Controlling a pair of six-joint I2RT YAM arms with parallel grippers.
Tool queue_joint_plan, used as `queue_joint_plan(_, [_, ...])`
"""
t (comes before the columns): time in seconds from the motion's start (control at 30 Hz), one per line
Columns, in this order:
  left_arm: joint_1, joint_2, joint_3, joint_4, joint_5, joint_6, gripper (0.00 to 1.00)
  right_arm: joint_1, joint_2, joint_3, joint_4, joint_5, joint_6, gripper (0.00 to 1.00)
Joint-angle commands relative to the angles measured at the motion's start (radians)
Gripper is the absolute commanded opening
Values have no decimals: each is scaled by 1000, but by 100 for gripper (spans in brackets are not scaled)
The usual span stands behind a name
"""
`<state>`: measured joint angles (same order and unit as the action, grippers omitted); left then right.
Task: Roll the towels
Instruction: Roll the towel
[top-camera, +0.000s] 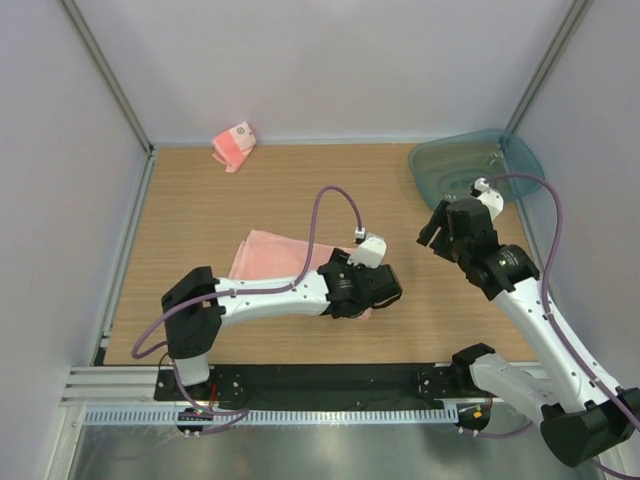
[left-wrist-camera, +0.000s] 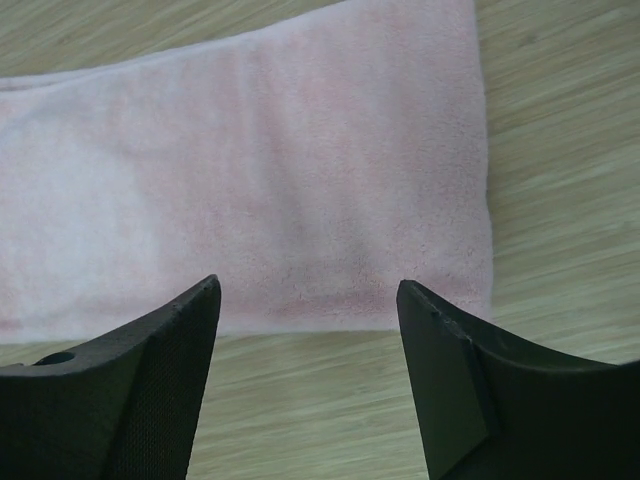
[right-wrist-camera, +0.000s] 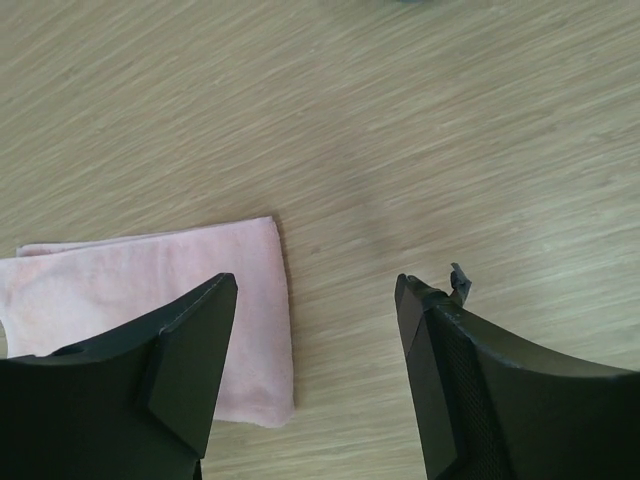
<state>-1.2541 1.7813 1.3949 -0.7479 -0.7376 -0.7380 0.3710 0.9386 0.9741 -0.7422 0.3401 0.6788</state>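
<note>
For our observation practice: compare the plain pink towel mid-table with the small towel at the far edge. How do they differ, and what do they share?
Size: the plain towel is clearly larger than the small towel. Pattern: the plain towel is one even pink; the small towel shows reddish stripes and a white round mark. Pose: the plain towel lies flat; the small towel sits bunched up. Both are salmon-pink cloth.

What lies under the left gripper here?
The larger plain salmon-pink towel, flat on the wooden table; the open left gripper is over its edge. From above, the left arm hides that end.
</note>
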Motion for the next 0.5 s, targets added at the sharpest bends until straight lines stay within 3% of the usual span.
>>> queue_joint_plan(0.0, [1,-40,69,72,-25,64,73,0,-72,-15,27,44,-31,72])
queue_joint_plan(0.07, [1,-77,35,157,-2,182,76,0,-81,-26,50,14,-35,73])
queue_joint_plan(0.17, [1,-190,-139,423,27,292,86,-1,-69,-28,60,-79,-45,75])
queue_joint_plan(0.2, [2,-230,-211,600,52,317,87,-1,-61,-26,60,-120,-50,75])
queue_joint_plan(0.23, [2,-284,-259,637,129,312,99,-1,-49,-26,58,-131,-56,75])
queue_joint_plan(0.3, [10,-295,-286,616,187,305,97,-1,-41,-22,43,-119,-58,75])
queue_joint_plan(0.33, [10,-286,-265,566,176,295,90,-1,-40,-21,35,-98,-61,75])
queue_joint_plan(0.47, [9,-201,-192,426,153,256,83,-1,-49,-23,23,-44,-51,79])
